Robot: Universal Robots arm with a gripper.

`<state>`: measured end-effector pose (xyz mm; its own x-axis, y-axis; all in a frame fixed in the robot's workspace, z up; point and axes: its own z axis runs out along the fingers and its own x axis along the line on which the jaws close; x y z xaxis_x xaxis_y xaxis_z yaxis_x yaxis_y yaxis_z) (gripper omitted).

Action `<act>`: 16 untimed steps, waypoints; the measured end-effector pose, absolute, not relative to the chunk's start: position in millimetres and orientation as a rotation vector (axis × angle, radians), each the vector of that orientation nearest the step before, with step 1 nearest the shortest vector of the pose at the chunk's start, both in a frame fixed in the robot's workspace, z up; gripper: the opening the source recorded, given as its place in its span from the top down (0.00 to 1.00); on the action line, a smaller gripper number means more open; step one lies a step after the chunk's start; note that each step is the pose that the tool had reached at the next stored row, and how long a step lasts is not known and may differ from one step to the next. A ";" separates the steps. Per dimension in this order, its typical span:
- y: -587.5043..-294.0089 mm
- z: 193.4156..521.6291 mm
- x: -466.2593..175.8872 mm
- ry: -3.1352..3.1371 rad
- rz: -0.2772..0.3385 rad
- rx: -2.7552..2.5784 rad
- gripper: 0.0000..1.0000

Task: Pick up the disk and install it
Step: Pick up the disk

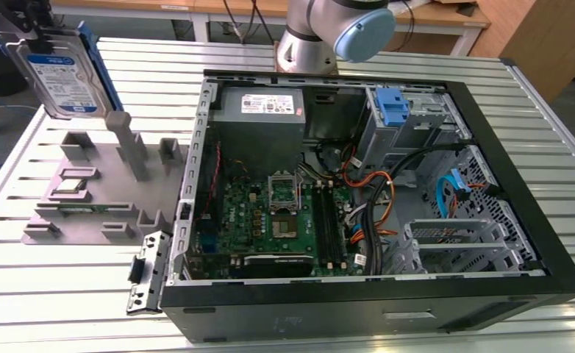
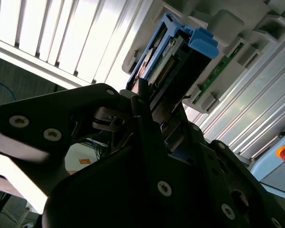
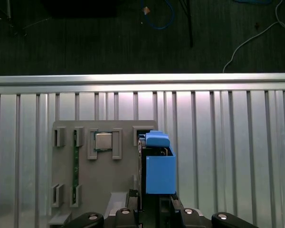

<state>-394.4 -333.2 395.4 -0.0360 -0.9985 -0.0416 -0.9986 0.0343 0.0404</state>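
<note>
Fingers (image 2: 141,107) are clamping the disk (image 1: 64,77) by its top end, holding it upright in the air above the grey holder (image 1: 81,213), well apart from the open computer case (image 1: 366,312), probably so it is hanging free of the holder's posts.

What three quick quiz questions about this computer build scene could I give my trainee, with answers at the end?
1. True or false: the disk already sits inside the computer case.
2. What is the hand closed on? A) the disk B) a processor chip C) an orange cable
3. In the exterior view, which grey thing is below the raised disk?

Key: 1 false, it is held in the air, off to the exterior view's left of the case. 2 A. 3 the parts holder.
</note>
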 end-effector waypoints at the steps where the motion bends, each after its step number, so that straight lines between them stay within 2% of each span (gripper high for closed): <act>1: -333.1 395.5 -394.4 2.258 0.091 -2.180 0.65; 16: -333.1 405.0 -394.4 2.258 0.091 -2.180 0.65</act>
